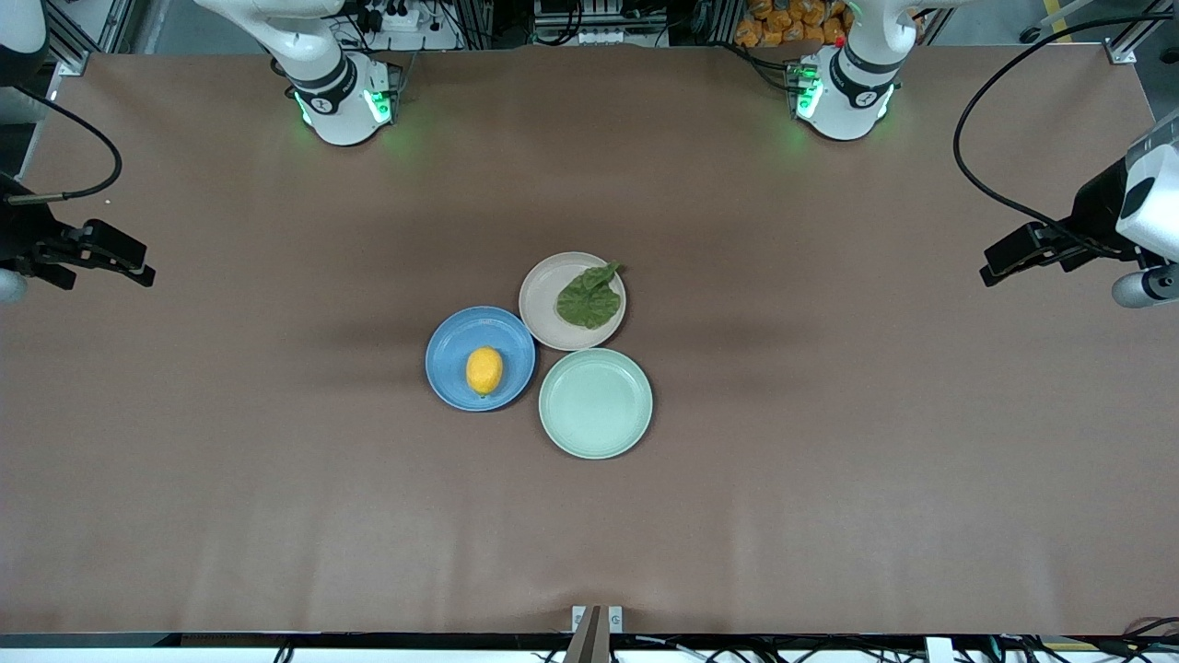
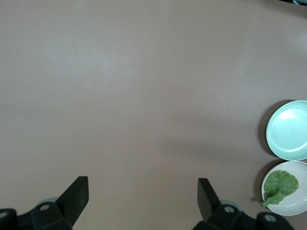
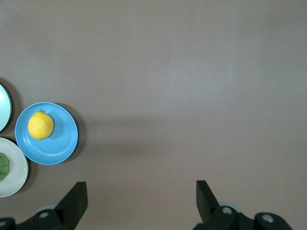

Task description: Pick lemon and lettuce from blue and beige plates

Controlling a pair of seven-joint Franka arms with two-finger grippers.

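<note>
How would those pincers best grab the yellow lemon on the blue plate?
Probably from straight above, closing across the narrow middle of the yellow oval lemon. It lies on its side in the round blue plate, long axis pointing toward the robots, and the raised rim blocks a low sideways approach.

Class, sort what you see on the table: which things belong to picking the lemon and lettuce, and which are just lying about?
Belongs to the job:
lemon
blue plate
lettuce
beige plate

Just lying about:
green plate, which holds nothing
</note>
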